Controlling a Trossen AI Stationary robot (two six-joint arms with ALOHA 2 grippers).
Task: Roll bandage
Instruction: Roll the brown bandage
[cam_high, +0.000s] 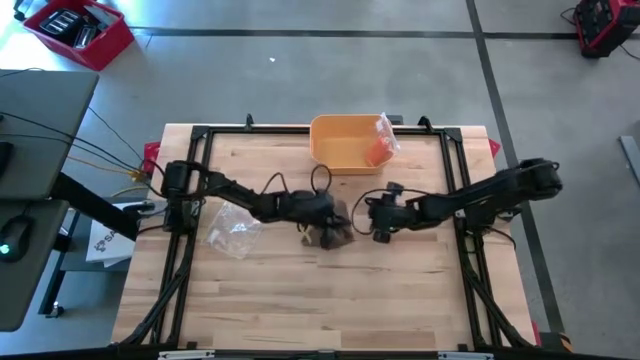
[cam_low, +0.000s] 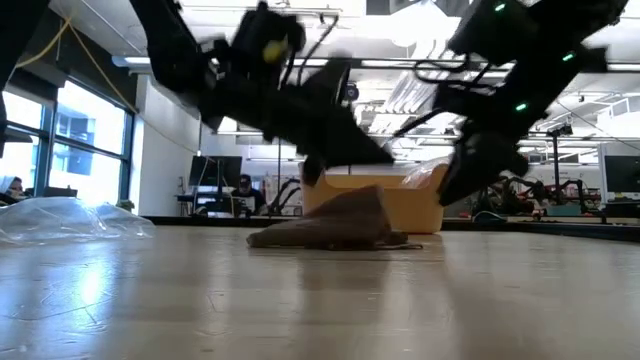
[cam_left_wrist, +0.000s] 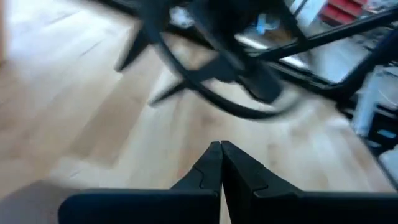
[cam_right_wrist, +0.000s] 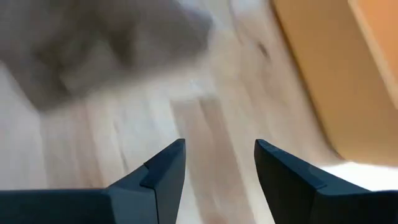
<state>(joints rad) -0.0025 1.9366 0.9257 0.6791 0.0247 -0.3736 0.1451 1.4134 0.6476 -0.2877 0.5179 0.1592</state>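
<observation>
Lying crumpled on the table (cam_high: 300, 300), the bandage (cam_high: 332, 233) sits between the closed left tool (cam_high: 338, 215) and gaping right tool (cam_high: 372, 222).

No readable text, label, brand or number in any view. White box (cam_high: 103, 243) on floor beside desk's (cam_high: 300, 300) right edge bears dark print, too small to read. Nothing legible on arms, yellow bin (cam_high: 345, 145) or red crate (cam_high: 78, 32).

Both arms were black, built of slim jointed segments with looping black cables along them. The left tool (cam_left_wrist: 221, 165) ended in two matte black wedge-shaped fingers with stepped inner edges. The right tool (cam_right_wrist: 219, 163) had like fingers; its arm carried small green lights.
</observation>
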